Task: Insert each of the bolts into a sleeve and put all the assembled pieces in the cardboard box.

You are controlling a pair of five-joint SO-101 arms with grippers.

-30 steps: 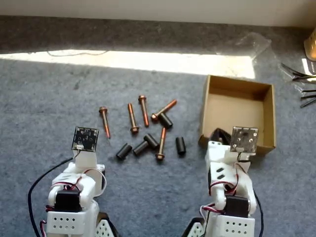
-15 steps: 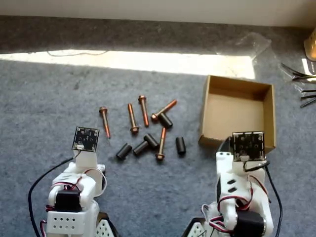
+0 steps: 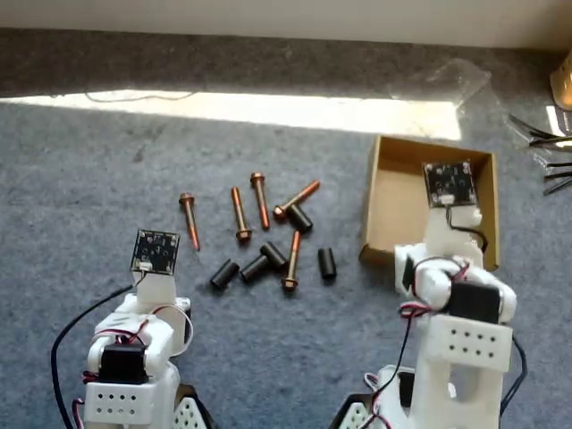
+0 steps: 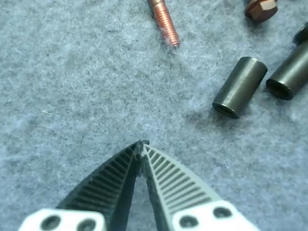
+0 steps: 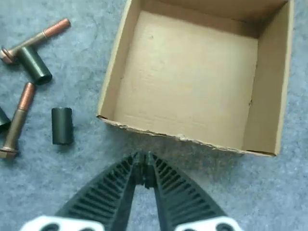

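Several copper bolts (image 3: pixel 239 214) and several black sleeves (image 3: pixel 255 267) lie loose on the grey carpet, none of them joined. The cardboard box (image 3: pixel 370 207) stands to their right with nothing inside. My left gripper (image 4: pixel 142 144) is shut and holds nothing, low over bare carpet just short of one sleeve (image 4: pixel 239 86) and a bolt's threaded end (image 4: pixel 164 21). My right gripper (image 5: pixel 143 155) is shut with nothing in it, hanging above the carpet in front of the box's near wall (image 5: pixel 183 137). A lone sleeve (image 5: pixel 61 125) and a bolt (image 5: pixel 17 120) lie off to its side.
The left arm (image 3: pixel 154 259) stands at the front left, and the right arm (image 3: pixel 451 268) rises over the box's near edge. A clear plastic bag (image 3: pixel 451 80) lies behind the box, and black cable ties (image 3: pixel 545 134) lie at the far right. A sunlit strip crosses the carpet.
The right arm has risen and swung forward, so its wrist now stands over the box instead of in front of it. The left arm and all parts have stayed put.
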